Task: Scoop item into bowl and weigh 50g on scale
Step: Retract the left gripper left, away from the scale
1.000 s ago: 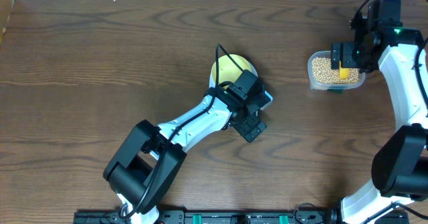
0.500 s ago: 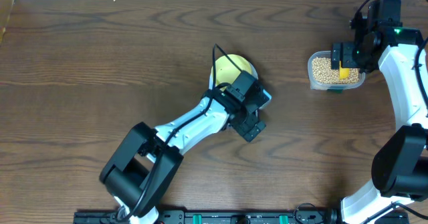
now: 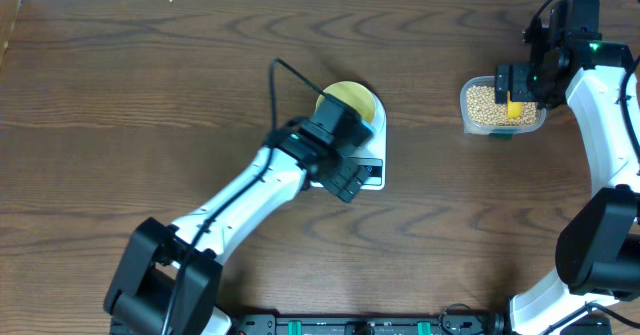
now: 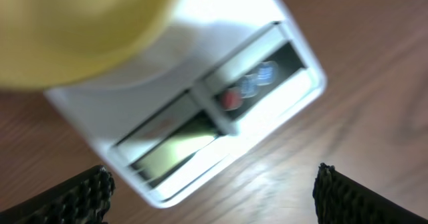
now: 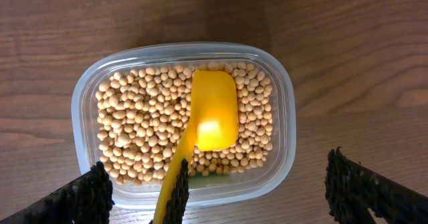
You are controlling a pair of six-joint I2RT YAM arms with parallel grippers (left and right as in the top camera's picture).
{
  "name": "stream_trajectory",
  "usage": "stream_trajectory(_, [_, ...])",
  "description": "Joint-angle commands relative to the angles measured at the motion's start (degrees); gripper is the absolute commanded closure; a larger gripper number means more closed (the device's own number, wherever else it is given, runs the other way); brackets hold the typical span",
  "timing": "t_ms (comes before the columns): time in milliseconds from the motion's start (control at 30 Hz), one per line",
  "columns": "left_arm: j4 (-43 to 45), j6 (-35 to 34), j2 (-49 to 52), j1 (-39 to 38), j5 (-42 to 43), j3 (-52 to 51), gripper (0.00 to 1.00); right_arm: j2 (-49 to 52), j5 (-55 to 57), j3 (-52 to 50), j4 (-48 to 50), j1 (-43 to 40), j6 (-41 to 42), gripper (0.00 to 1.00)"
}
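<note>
Dark wood-grain desk (image 3: 120, 95) carried everything. Over it the left hand (image 4: 214, 204) hung spread, gripping nothing, close above the front edge of the white scale (image 4: 200, 83). The pale bowl (image 4: 73, 30) sat on the scale's platform, apparently without beans. Well to the right, the right hand (image 5: 224, 197) hung equally spread over the clear tub (image 5: 80, 110). In the tub the yellow scoop (image 5: 214, 114) lay on the beans (image 5: 127, 130), handle toward the fingers.

Likely trouble: the left hand could nudge the scale or press a button and spoil the zero. A skewed pinch on the thin handle could tip the scoop, drag the light tub or scatter beans. Overfilling the bowl would overshoot the target.
</note>
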Motion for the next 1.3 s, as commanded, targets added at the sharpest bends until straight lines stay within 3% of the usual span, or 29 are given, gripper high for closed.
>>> stream_trajectory(0, [-0.85, -0.83, -0.48, 4.35, -2.75, -1.03, 0.02, 0.15, 0.44, -0.20, 0.02, -0.39, 0.31, 0.01])
stream_trajectory(333, [-0.90, -6.60, -0.48, 19.17, 0.76, -2.56, 0.02, 0.15, 0.44, -0.20, 0.02, -0.39, 0.31, 0.01])
stream_trajectory(567, [1.05, -10.73, -0.46, 25.57, 0.76, -4.59, 0.02, 0.15, 0.44, -0.20, 0.02, -0.39, 0.31, 0.01])
stream_trajectory(800, [5.70, -14.27, -0.42, 28.57, 0.76, -7.96, 0.02, 0.15, 0.44, -0.20, 0.00, -0.39, 0.31, 0.01])
stream_trajectory(1267, [6.10, -14.19, -0.24, 28.85, -2.54, -8.04, 0.02, 0.15, 0.44, -0.20, 0.02, -0.39, 0.31, 0.01])
